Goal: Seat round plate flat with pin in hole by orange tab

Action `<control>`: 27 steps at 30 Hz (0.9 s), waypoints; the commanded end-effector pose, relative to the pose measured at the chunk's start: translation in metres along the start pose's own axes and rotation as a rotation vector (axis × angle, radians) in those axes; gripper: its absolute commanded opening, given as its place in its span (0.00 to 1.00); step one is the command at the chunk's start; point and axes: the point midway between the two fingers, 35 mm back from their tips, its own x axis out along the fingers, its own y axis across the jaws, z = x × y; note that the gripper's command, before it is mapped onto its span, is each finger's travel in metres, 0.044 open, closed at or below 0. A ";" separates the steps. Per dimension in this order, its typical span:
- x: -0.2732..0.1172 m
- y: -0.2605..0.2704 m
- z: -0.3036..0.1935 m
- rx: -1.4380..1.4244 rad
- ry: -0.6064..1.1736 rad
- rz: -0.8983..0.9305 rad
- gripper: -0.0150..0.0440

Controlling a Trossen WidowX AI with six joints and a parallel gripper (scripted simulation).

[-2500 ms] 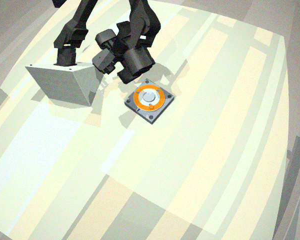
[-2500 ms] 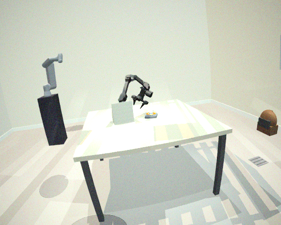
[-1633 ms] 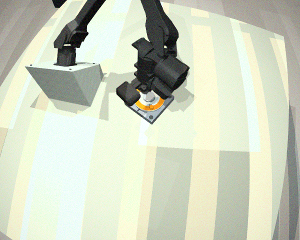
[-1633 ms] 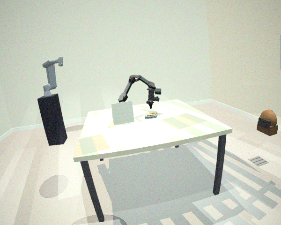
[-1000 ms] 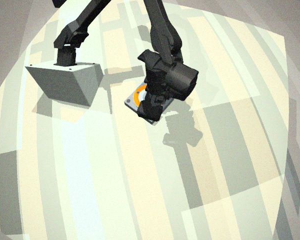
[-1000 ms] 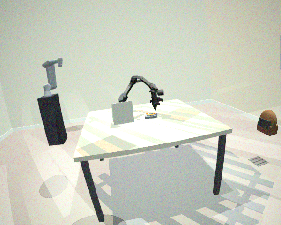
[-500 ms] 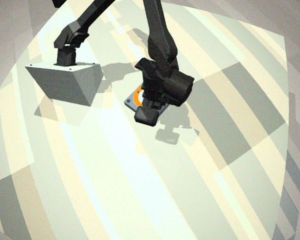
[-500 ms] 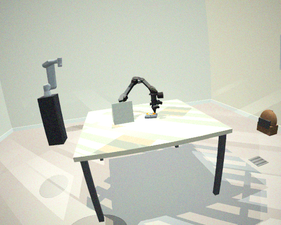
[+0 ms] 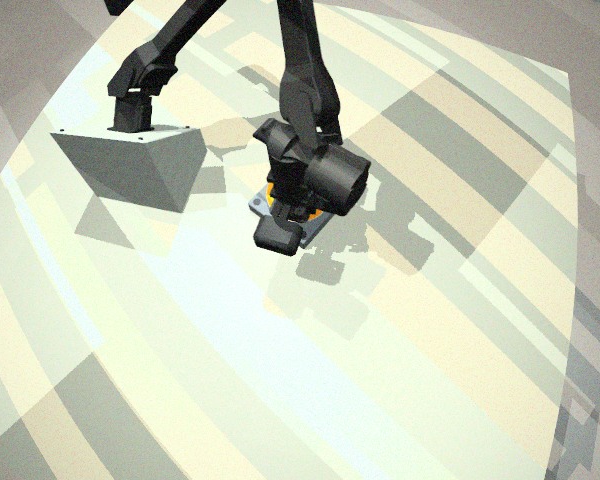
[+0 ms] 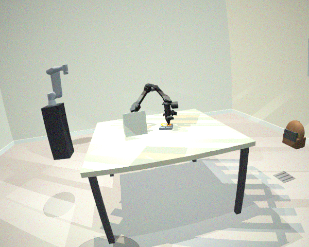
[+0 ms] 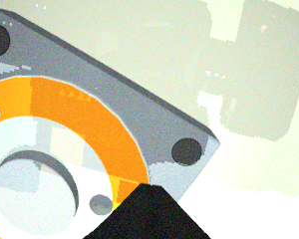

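Note:
The round plate (image 9: 267, 194) (image 11: 90, 107), an orange ring around a white middle, lies over the square grey base (image 10: 166, 128) (image 11: 145, 119). The post (image 11: 35, 199) stands in its centre opening in the wrist view. A small grey round spot (image 11: 101, 204) shows in the white middle near the fingers; whether it is a hole or the pin I cannot tell. The tab is not distinguishable, and the plate's tilt is unclear. My gripper (image 10: 168, 124) (image 11: 149, 194) is shut and empty, its tips at or just above the ring's edge; contact is unclear.
A grey slanted pedestal (image 9: 160, 170) (image 10: 134, 123) carries the arm's foot beside the base. Dark round holes (image 11: 186, 151) mark the base's corners. The table's front edge (image 10: 170, 159) is far from the base.

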 end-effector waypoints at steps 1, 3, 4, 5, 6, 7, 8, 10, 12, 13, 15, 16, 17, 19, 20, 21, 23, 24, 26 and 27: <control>0.000 -0.002 -0.008 0.000 0.006 -0.003 0.25; 0.000 -0.003 -0.010 0.000 0.006 -0.003 0.25; 0.000 -0.003 -0.011 0.000 0.006 -0.003 0.25; 0.000 -0.003 -0.011 0.000 0.006 -0.003 0.25; 0.000 -0.003 -0.012 0.000 0.006 -0.003 0.25; 0.000 -0.003 -0.012 0.000 0.006 -0.003 0.25; 0.000 -0.003 -0.013 0.000 0.006 -0.003 0.25; 0.000 -0.003 -0.014 0.001 0.006 -0.003 0.25; -0.001 -0.003 -0.015 0.001 0.006 -0.003 0.25; -0.001 -0.003 -0.016 0.001 0.006 -0.003 0.25; -0.001 -0.003 -0.017 0.001 0.006 -0.003 0.25; -0.001 -0.003 -0.018 0.001 0.006 -0.003 0.25; -0.001 -0.003 -0.018 0.001 0.006 -0.003 0.25; -0.001 -0.003 -0.019 0.001 0.006 -0.003 0.25; -0.001 -0.003 -0.020 0.001 0.006 -0.003 0.25; 0.000 -0.003 -0.020 0.001 0.006 -0.003 0.25; -0.004 -0.003 -0.020 0.001 0.006 -0.004 0.25; -0.008 -0.003 -0.019 0.001 0.006 -0.004 0.25; -0.018 -0.003 -0.019 0.001 0.006 -0.005 0.25; -0.024 -0.003 -0.019 0.001 0.006 -0.005 0.25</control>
